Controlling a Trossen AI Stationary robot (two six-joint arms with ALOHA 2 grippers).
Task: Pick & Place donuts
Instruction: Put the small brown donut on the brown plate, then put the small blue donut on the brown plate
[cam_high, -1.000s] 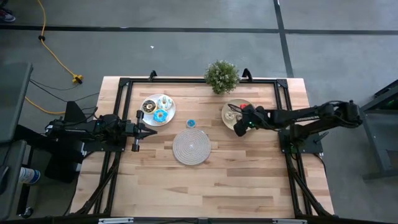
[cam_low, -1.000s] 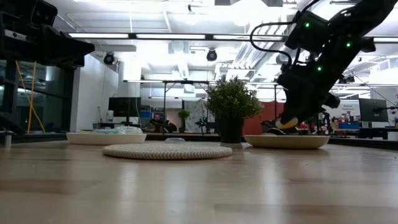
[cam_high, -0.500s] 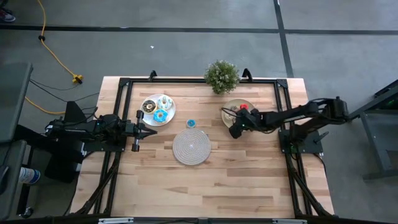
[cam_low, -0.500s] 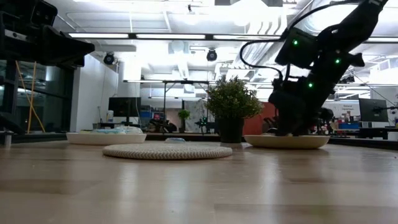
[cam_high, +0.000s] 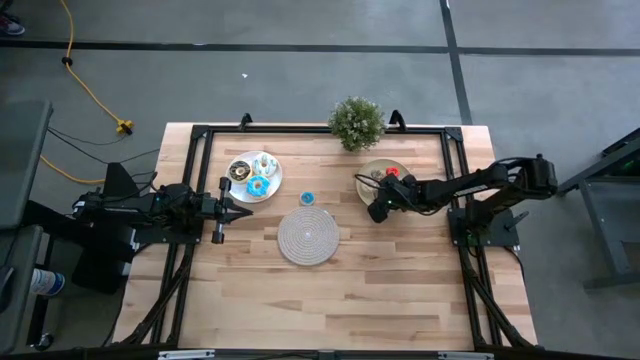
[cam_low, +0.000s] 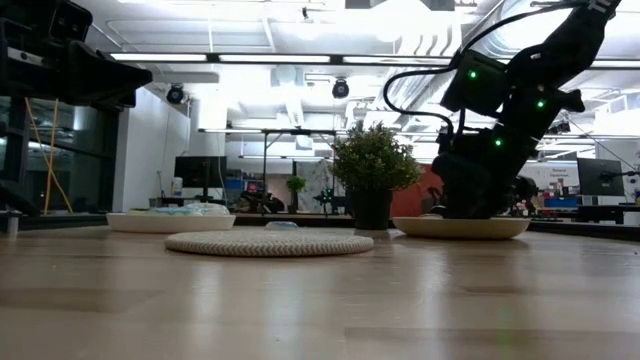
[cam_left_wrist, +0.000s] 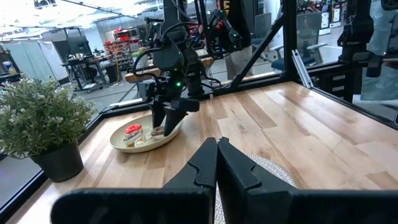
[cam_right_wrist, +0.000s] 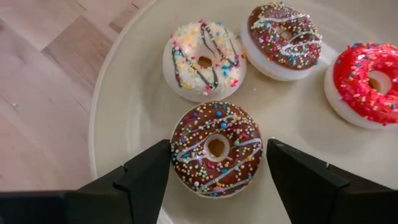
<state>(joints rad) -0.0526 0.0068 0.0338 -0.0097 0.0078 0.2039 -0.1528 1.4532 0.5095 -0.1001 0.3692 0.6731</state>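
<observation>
A cream plate (cam_right_wrist: 118, 118) at the table's right holds several donuts: a brown sprinkled one (cam_right_wrist: 216, 148), a white one (cam_right_wrist: 204, 59), another brown one (cam_right_wrist: 282, 38) and a red one (cam_right_wrist: 367, 84). My right gripper (cam_right_wrist: 217, 163) is open and slants down over the plate (cam_high: 392, 168). Its fingers stand close on either side of the nearer brown donut, which lies flat on the plate. My left gripper (cam_high: 243, 211) is shut and level at the table's left, beside a white plate (cam_high: 272, 186) with more donuts. A small blue donut (cam_high: 307, 198) lies on the table.
A round woven mat (cam_high: 307, 236) lies at the table's middle, just in front of the small blue donut. A potted plant (cam_high: 357, 122) stands at the far edge, next to the cream plate. Black frame rails (cam_high: 300, 129) run along the table's sides.
My right gripper has come down onto the cream plate and shifted a little toward the table's left. It now sits low over the donuts. The left arm has kept still.
</observation>
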